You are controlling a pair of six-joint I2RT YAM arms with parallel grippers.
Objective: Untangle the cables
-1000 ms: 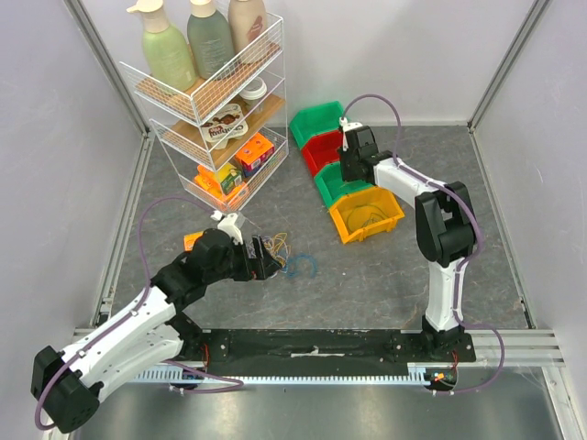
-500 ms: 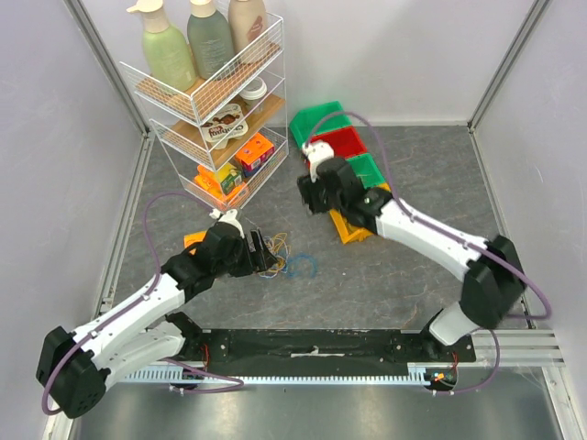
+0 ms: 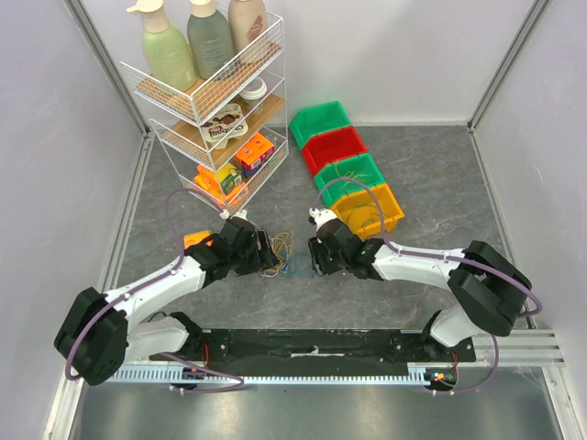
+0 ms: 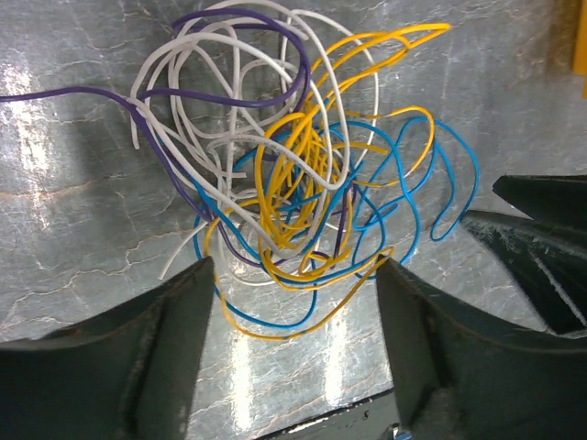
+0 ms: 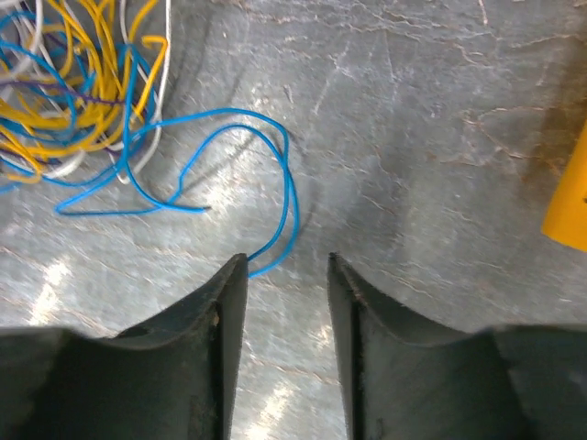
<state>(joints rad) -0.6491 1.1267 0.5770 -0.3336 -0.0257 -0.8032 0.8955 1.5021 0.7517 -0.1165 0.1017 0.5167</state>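
1. Our left claw (image 4: 293,275) stands wide open and grips nothing. Its two dark, matt fingers (image 4: 156,357) flank the lowest yellow and blue loops of the tangle, and we cannot tell whether the tips touch them.
2. Our right claw (image 5: 286,275) is parted to a narrower gap and is empty. One loose blue loop (image 5: 275,183) runs right up to the tip of its finger at 9 o'clock, touching it or very nearly.
3. The tangle of hair-thin, flexible cables (image 3: 275,249) lies on the bench near its middle. In the top view the left claw is at its 9 o'clock and the right claw at its 3 o'clock, both just beside it.
4. The strands are white, yellow, blue and purple. They are smooth, round and glossy, and wound into loose overlapping loops. In the left wrist view one purple strand trails off toward 9 o'clock.
5. The bench (image 3: 397,288) is a grey, stone-veined sheet with a soft sheen.
6. At 1 o'clock from the tangle we see a row of four open plastic bins (image 3: 335,147), green, red, green and yellow. At 11 o'clock is a white three-tier wire rack (image 3: 215,92) carrying bottles and small packets.
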